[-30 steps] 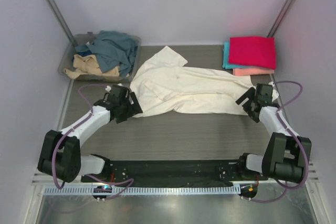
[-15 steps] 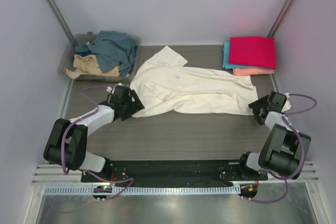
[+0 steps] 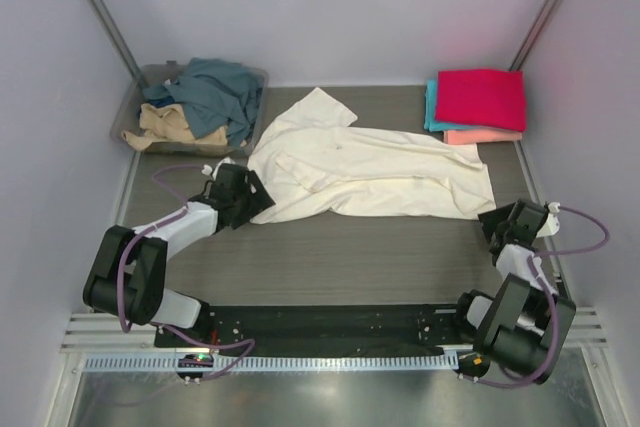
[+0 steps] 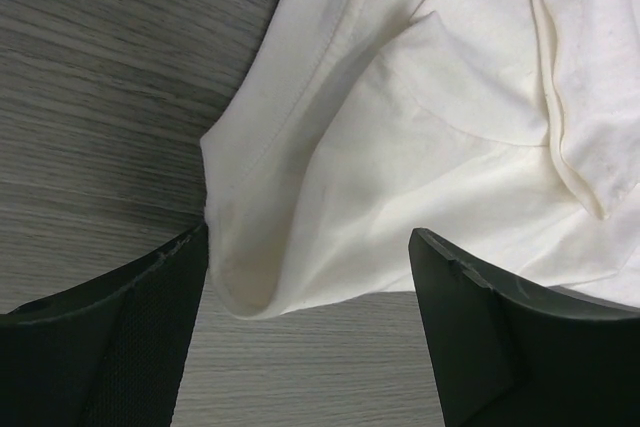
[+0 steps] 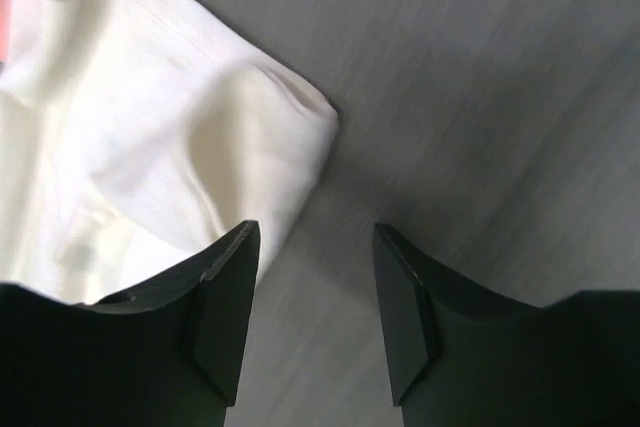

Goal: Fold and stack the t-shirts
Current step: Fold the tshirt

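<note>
The cream t-shirt (image 3: pixel 370 172) lies lengthwise across us, one corner inside our spread left gripper (image 4: pixel 308 247), the other just before our spread right gripper (image 5: pixel 315 237).

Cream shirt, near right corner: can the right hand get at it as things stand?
Probably yes. The right hand is open, and the corner of the cream shirt lies flat on the table just ahead of it, with nothing between them.
</note>
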Robot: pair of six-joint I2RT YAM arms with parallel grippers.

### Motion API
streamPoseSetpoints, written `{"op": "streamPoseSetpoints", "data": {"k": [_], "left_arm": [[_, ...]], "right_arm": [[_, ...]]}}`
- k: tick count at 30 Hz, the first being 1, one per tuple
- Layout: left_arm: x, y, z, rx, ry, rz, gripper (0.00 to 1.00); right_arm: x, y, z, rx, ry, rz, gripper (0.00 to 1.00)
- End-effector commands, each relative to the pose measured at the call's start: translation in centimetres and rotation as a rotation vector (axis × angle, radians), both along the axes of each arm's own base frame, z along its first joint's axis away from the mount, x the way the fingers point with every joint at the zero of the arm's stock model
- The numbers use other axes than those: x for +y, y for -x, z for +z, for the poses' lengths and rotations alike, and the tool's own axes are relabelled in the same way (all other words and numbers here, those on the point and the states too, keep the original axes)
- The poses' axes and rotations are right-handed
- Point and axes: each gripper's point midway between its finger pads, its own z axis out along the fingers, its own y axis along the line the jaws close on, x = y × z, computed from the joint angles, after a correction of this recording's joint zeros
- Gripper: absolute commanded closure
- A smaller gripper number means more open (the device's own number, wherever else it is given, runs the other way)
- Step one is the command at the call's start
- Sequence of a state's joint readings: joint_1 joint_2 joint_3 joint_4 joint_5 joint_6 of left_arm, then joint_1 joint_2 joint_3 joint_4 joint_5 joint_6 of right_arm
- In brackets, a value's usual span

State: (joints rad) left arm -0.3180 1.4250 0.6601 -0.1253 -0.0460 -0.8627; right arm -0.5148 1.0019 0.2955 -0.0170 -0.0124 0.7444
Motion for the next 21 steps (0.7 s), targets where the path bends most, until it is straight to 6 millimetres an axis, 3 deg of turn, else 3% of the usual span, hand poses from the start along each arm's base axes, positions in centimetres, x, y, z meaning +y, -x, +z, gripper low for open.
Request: {"op": "streamPoseSetpoints", "data": {"k": [1,2,3,6,14,18,19,21], "left_arm": [[0.5,-0.3,0.1,-0.028,-0.004,0.026,0.18],[0.5,-0.3,0.1,-0.029,-0.003,0.026,0.18],[0.5,-0.2,0.0,-0.029,-0.002,0.025,0.18],[0.5,0.2,-0.4,-0.021,0.008,0.027,0.18],[0.5,1.8,-2.0,0.028,0.034,0.044,0.14],[0.6,2.4,-2.8,0.054,0.043,0.057,0.14],[0.6,2.7,-3.1,0.064,0.041,0.058,0.14],[0.7,3.3,-3.5,0.085,0.043,0.062,0.15]], "right_arm": [[-0.5,-2.5,-0.3,-0.034,-0.032,0.021,0.44],[-0.5,-2.9,-0.6,-0.035,-0.042,0.027,0.45],[-0.2,-2.8,-2.2,0.006,-0.077,0.04,0.47],[-0.3,-3.7,-3.5,0.029,-0.103,0.059,0.49],[-0.5,-4.5,-3.3,-0.003,-0.098,0.065,0.57],[-0.3,-4.6,-3.2,-0.005,-0.099,0.08,0.79],[-0.3,-4.5,-3.3,-0.001,-0.099,0.082,0.88],[-0.3,-4.4,-3.2,0.002,-0.094,0.085,0.94]]}}
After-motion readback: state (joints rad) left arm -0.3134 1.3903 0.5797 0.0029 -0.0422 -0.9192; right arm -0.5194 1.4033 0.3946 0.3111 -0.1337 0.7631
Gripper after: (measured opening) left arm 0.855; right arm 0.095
